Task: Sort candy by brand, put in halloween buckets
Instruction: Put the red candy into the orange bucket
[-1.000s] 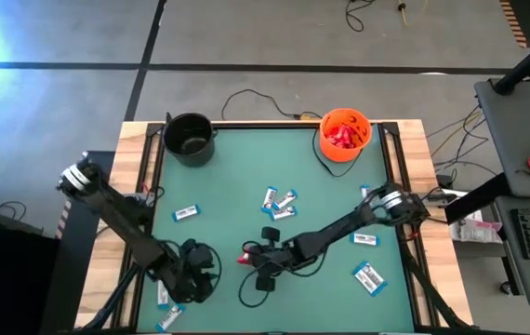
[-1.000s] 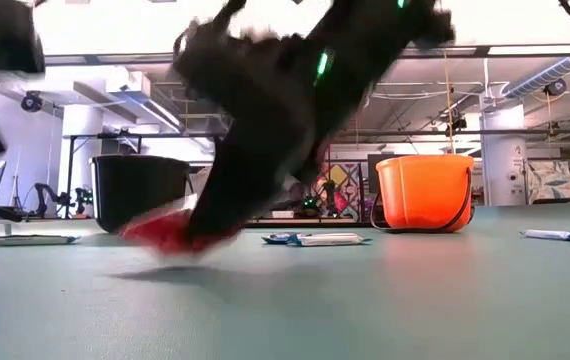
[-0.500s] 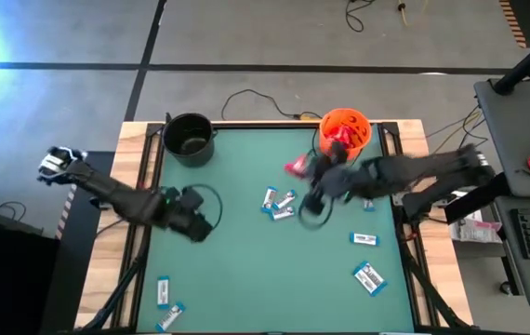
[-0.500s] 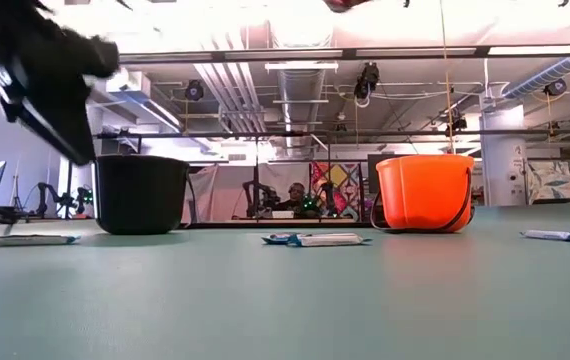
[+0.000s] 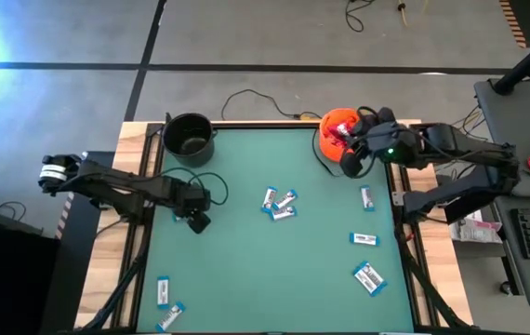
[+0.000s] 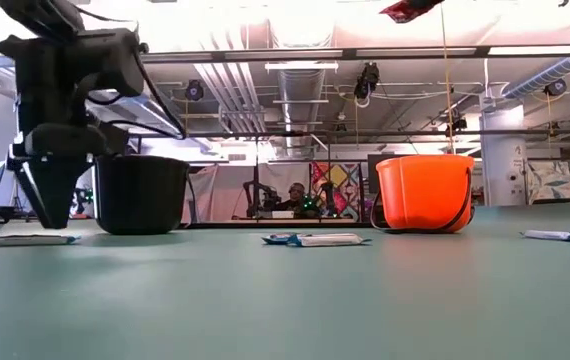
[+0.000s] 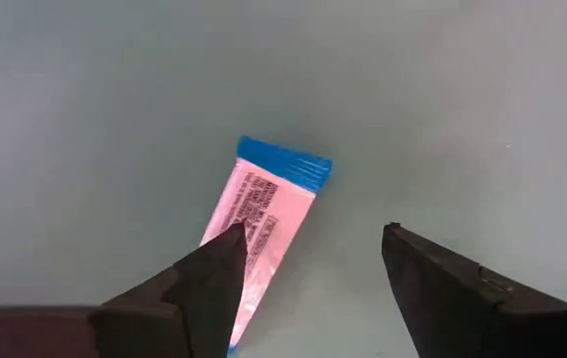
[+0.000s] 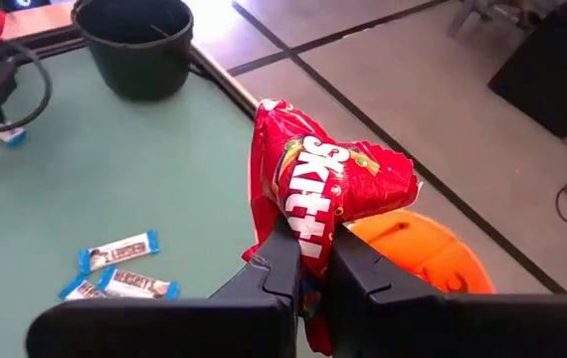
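My left gripper [image 7: 313, 231] points down, open, just above a white-and-blue candy bar [image 7: 264, 234] that lies flat on the green mat at the table's left [image 5: 191, 221]; the low view shows the fingers [image 6: 53, 200] clear of it. My right gripper [image 8: 311, 239] is shut on a red candy packet [image 8: 328, 189], high over the orange bucket [image 5: 341, 132], which has red packets inside. The black bucket [image 5: 189, 138] stands at the far left corner. My right gripper pinches one crumpled end of the red packet [image 8: 298, 224] between its two fingers. The fingers slant downward from the table's right side. The packet sticks out beyond the fingertips, lifted clear, above the orange bucket [image 8: 418, 254].
More white-and-blue bars lie loose: a small cluster mid-table [image 5: 279, 203], three on the right [image 5: 366, 197] [image 5: 364, 239] [image 5: 369, 277], two at the near left corner [image 5: 163, 291] [image 5: 170, 316]. A wooden frame [image 5: 135, 140] edges the mat. A cable [image 5: 256, 98] trails off the far side.
My right gripper has carried the red packet up off the mat near the table's middle and swung toward the far right, ending over the orange bucket. My left gripper has gone from the near left corner toward the far edge and stopped above a bar on the left.
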